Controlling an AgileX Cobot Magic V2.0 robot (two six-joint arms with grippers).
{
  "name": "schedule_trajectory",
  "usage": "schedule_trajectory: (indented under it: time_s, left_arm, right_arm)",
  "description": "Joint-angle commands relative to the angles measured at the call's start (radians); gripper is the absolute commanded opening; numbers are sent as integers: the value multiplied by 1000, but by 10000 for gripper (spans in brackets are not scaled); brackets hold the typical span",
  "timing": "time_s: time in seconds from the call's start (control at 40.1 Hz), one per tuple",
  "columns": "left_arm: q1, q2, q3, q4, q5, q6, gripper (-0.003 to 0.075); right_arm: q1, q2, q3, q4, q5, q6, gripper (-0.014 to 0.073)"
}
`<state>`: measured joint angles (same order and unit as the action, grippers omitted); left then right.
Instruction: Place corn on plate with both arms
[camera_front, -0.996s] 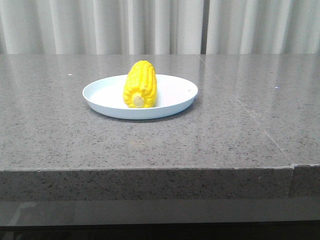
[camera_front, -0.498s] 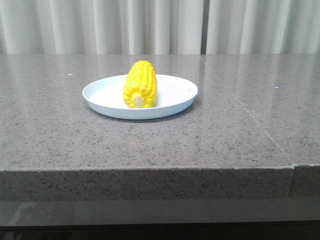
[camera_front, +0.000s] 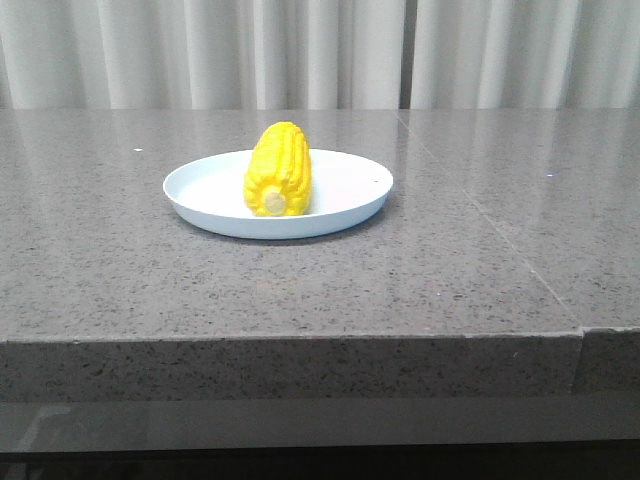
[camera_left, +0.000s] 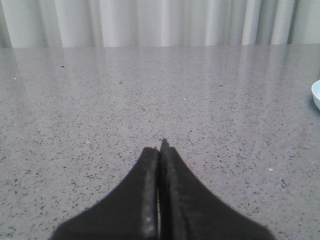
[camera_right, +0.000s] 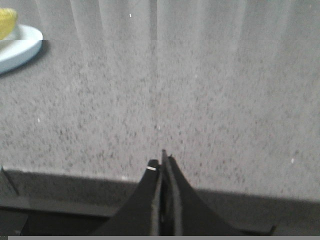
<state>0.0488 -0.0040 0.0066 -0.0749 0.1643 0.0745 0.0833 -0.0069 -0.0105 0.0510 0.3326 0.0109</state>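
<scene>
Corn: yellow cob (camera_front: 279, 169) lying on the plate (camera_front: 345, 205), pale stub end toward the front camera, tip pointing away. Rests at the plate's middle in the front view.
Plate: pale blue-white, shallow, flat on the grey speckled surface (camera_front: 450, 280).
Left tool: (camera_left: 160, 150) fingers pressed together, nothing between them. High over bare surface, touching no object.
Plate from left tool: only a sliver of rim (camera_left: 316, 95) shows at the edge of the left wrist view, ahead and well off to one side.
Right tool: (camera_right: 162, 162) fingers closed against each other, empty. Tips sit over the surface's near edge.
Plate from right tool: rim (camera_right: 20, 47) with a bit of yellow corn (camera_right: 7, 22) on it, ahead and well apart, off toward the other side.
Backdrop: pale pleated curtain (camera_front: 300, 50) behind the surface.
Right wrist view: blurred; fine detail unclear.
</scene>
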Motion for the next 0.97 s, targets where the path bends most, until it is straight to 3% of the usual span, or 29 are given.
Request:
schedule_trajectory:
  time_s: [0.0, 0.947]
  left_arm:
    - [3, -18, 2, -3, -92, 0, -20]
    - [3, -18, 2, -3, -92, 0, -20]
  right_arm:
    - [-23, -15, 4, 19, -108, -20, -67]
    - [-40, -15, 22, 21, -112, -20, -67]
